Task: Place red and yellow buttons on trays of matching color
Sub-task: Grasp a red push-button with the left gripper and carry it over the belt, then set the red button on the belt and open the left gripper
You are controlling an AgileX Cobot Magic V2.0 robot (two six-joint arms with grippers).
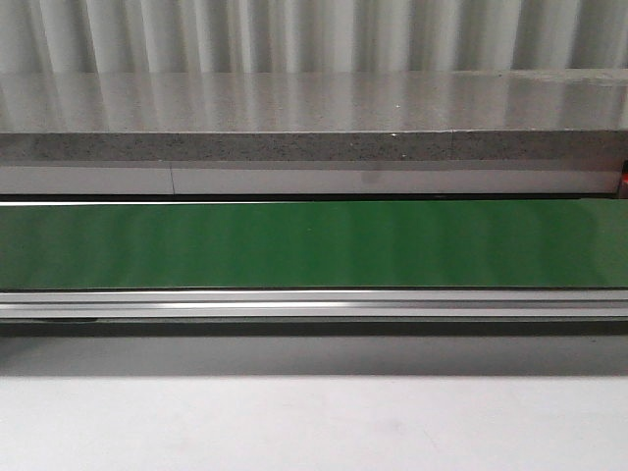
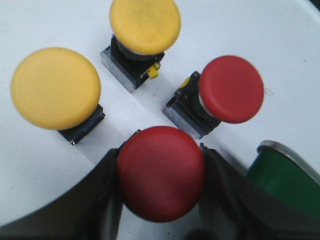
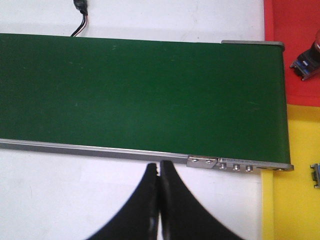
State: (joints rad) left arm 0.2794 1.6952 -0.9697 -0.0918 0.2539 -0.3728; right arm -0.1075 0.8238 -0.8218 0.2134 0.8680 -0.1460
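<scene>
Pickup is where we judge ourselves: our left gripper (image 2: 161, 200) clasps a red button (image 2: 161, 172) on the white table (image 2: 280, 45), the right gripper (image 3: 159, 192) pinched empty beside the belt (image 3: 140, 95), so next we lift.

A long green conveyor belt (image 1: 314, 245) runs the full width of the view, flat and level. Along its near edge lies a silver aluminium frame rail (image 1: 314, 305), touching the belt. Nearer the camera is a plain white tabletop (image 1: 314, 422). Behind the belt stands a grey speckled stone ledge (image 1: 314, 145), backed by a pale corrugated wall (image 1: 314, 34).
</scene>
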